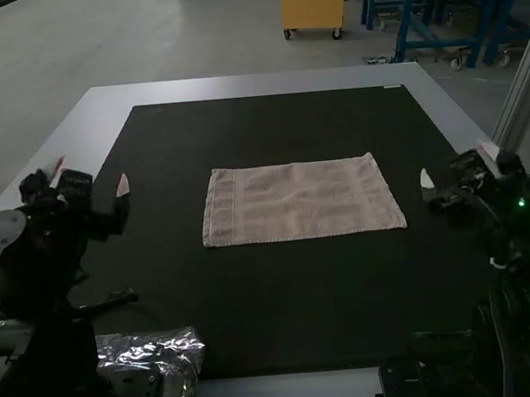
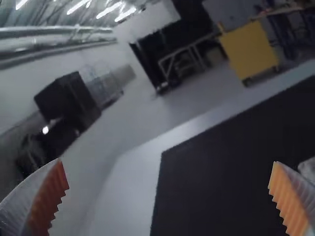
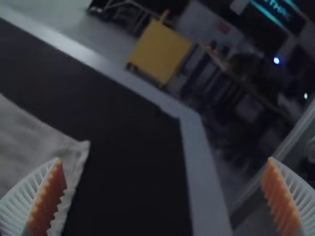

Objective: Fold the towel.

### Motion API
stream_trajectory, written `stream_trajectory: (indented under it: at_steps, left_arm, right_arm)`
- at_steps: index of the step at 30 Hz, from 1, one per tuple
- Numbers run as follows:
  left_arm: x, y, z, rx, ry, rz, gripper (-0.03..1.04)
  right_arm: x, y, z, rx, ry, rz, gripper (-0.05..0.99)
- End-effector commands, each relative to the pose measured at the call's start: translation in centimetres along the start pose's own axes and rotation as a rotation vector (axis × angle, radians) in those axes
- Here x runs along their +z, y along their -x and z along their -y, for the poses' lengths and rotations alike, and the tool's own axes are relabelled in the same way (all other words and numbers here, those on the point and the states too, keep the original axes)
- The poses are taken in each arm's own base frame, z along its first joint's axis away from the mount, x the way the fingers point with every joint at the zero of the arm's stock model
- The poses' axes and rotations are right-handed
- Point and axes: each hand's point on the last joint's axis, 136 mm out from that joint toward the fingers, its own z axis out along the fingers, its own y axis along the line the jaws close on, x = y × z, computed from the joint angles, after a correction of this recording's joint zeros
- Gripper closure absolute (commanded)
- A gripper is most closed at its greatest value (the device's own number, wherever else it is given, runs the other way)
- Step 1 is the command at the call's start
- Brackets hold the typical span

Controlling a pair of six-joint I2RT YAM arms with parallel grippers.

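Note:
The beige towel (image 1: 300, 201) lies spread flat as a wide rectangle on the black mat, slightly rumpled in its middle. My left gripper (image 1: 90, 176) is held off to the towel's left, open with nothing between its fingers; the left wrist view shows the left gripper (image 2: 168, 199) with its ribbed pads far apart and a bit of the towel (image 2: 308, 170). Beyond the towel's right edge is my right gripper (image 1: 457, 167), also open and apart from the cloth. In the right wrist view a corner of the towel (image 3: 37, 147) shows near the right gripper (image 3: 163, 196).
A black mat (image 1: 283, 299) covers most of the white table (image 1: 255, 85). Crinkled silvery plastic (image 1: 181, 350) lies at the near left, beside the left arm's base. Cables hang along the right arm.

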Motion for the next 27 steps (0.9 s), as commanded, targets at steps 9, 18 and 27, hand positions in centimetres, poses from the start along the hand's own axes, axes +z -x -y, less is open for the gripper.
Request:
stream_trajectory:
  at_steps: [9, 18, 27]
  left_arm:
    - [-0.4, 7.6, -4.3, 0.073, 0.104, 0.192, 0.05]
    - [6.5, 6.9, -3.9, -0.393, -0.054, -0.077, 0.05]
    - [11.0, -1.5, 5.1, -0.524, -0.284, -0.518, 0.05]
  right_arm:
    - [-0.8, 6.7, 5.1, 0.149, -0.129, 0.177, 0.02]
    - [4.7, 6.5, 6.7, 0.549, -0.036, -0.077, 0.02]
    - [8.9, -1.1, -0.9, 0.756, 0.225, -0.519, 0.02]
